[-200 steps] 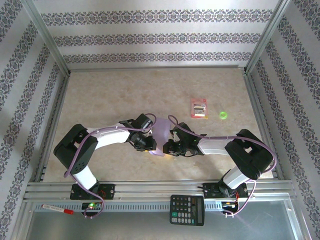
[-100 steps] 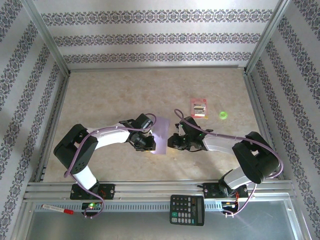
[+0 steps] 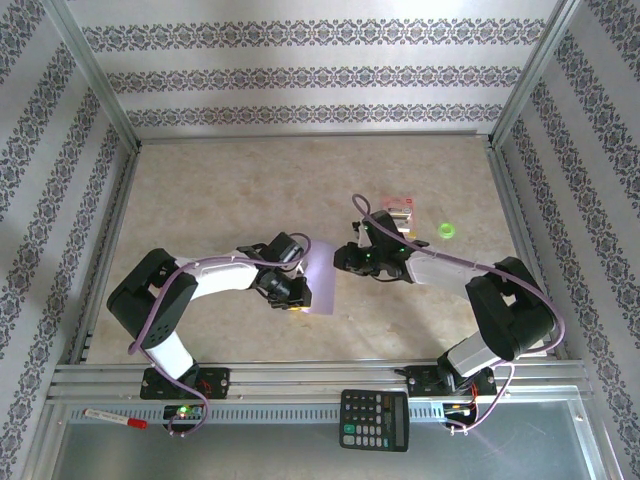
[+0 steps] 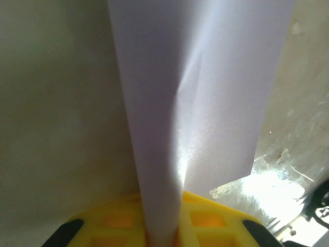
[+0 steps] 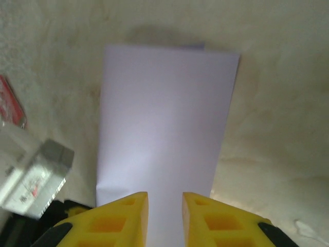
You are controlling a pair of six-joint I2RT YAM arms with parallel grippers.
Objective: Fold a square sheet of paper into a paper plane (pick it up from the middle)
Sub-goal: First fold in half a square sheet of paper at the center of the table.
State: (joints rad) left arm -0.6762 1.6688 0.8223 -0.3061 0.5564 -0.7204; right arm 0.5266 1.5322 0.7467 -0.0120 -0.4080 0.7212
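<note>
Bare bench (image 3: 200, 190) from 9 to 12 o'clock of the left claw (image 3: 292, 288). Clamps shut on the folded square sheet of paper (image 3: 320, 272), mid-bench. Just beside the sheet at 3 o'clock, right claw (image 3: 348, 258), narrowly parted, gripping nothing. Farther out at 2 o'clock, red-and-white packet (image 3: 403, 205), partly under the right arm, then green ring (image 3: 446, 231).

packet (image 3: 403, 206) near green ring (image 3: 446, 231) | calculator (image 3: 374, 421) front rail | red-capped pen (image 3: 115, 417) front-left

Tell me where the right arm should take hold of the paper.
Probably the free edge of the paper nearest the right fingers, approached straight from the right. The left fingers pinch the opposite end, and that edge lines up with the open gap.
</note>
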